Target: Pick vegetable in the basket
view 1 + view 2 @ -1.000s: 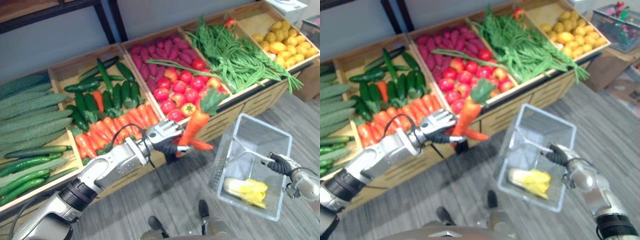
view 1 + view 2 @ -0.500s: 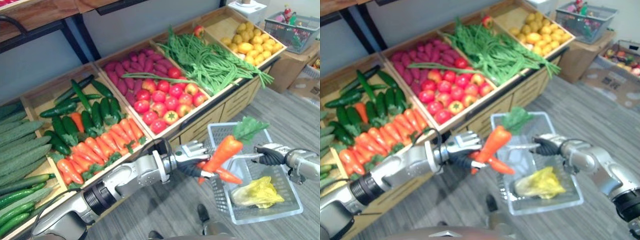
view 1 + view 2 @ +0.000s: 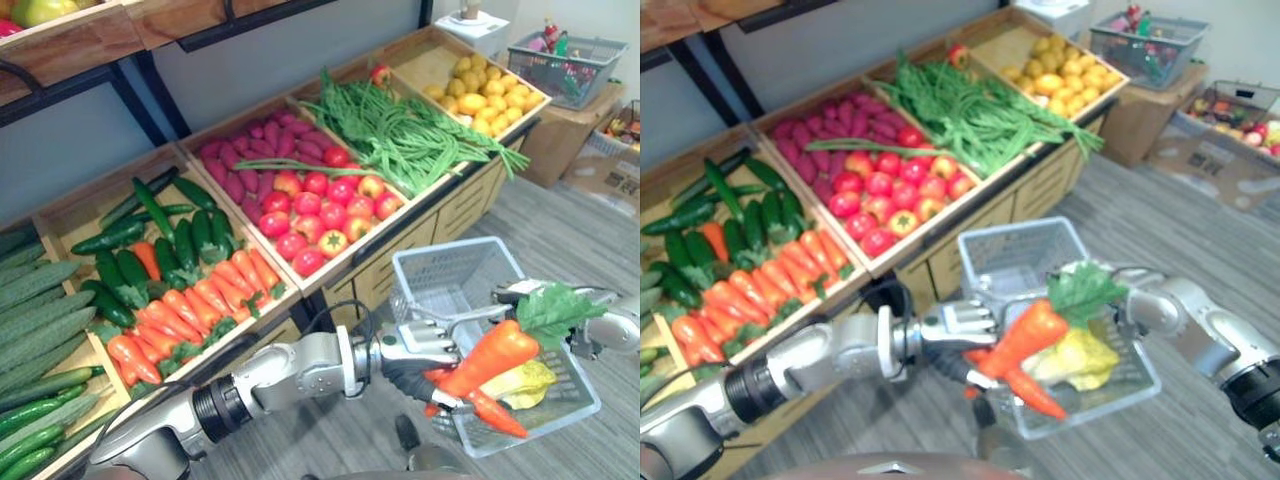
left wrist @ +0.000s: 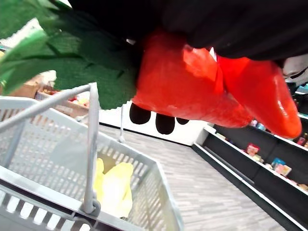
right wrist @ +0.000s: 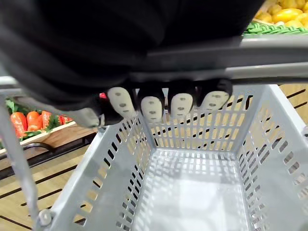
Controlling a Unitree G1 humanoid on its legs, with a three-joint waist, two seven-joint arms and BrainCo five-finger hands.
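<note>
Clutched carrots [image 3: 490,358] in the left hand [image 3: 412,350] fingers, just above the basket [image 3: 440,272] rim. Gripped the basket handle [image 4: 90,144] in curled right hand [image 5: 175,107] fingers. Held a yellow leafy vegetable [image 3: 532,379] in the basket, beneath the carrots.

Centre: carrots [image 4: 187,86] of glossy, smooth orange plastic, with matt green, cloth-like leaves [image 4: 72,62]. Lower right: basket [image 5: 86,202] of matt grey perforated plastic; its handle [image 5: 274,57] is smooth and faintly shiny. Upper half: crates [image 3: 455,210] of pale, smooth wood. Right: floor [image 3: 570,220], matt grey, plank-grained.
</note>
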